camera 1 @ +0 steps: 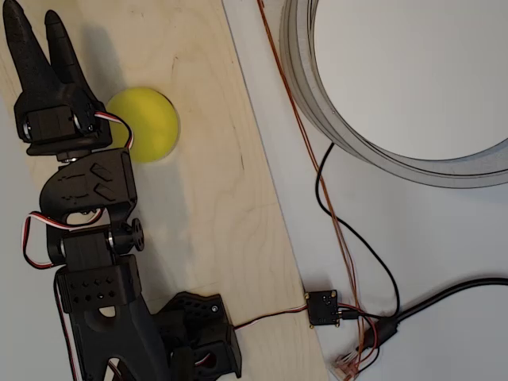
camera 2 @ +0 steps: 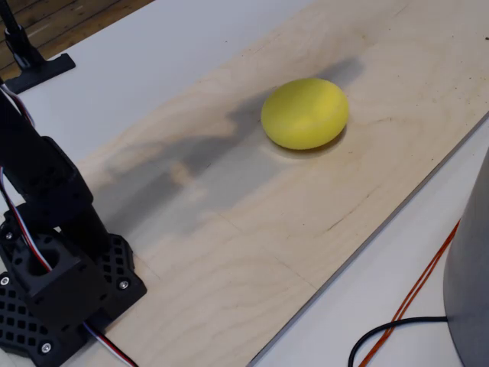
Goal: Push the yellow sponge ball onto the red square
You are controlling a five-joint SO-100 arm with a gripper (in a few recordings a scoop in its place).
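Your matte bright-yellow foam ball (camera 1: 145, 123) sits on the pale plywood board (camera 1: 214, 222), toward the upper left of the overhead view and roughly at the middle of the board's width. In the fixed view the same yellow ball (camera 2: 306, 112) rests alone on the wood, with a soft shadow trailing off to its left across the grain.

Just beside the ball on its left in the overhead view you have the black two-finger gripper (camera 1: 40, 28). Its jaws point up toward the top edge and are slightly spread, with a narrow gap between the tapered tips and nothing held. The wrist block behind the jaws overlaps the ball's left edge from above; whether it touches the ball you cannot tell.

The black printed arm (camera 1: 91, 238) runs down from there to its base (camera 2: 57, 298) at the board's lower end. The board lies on a white table (camera 1: 413, 262). To the right of the board you see a black cable (camera 1: 361, 246), a thin orange wire (camera 1: 298, 119) and a large grey ring-shaped rim (camera 1: 333, 111).
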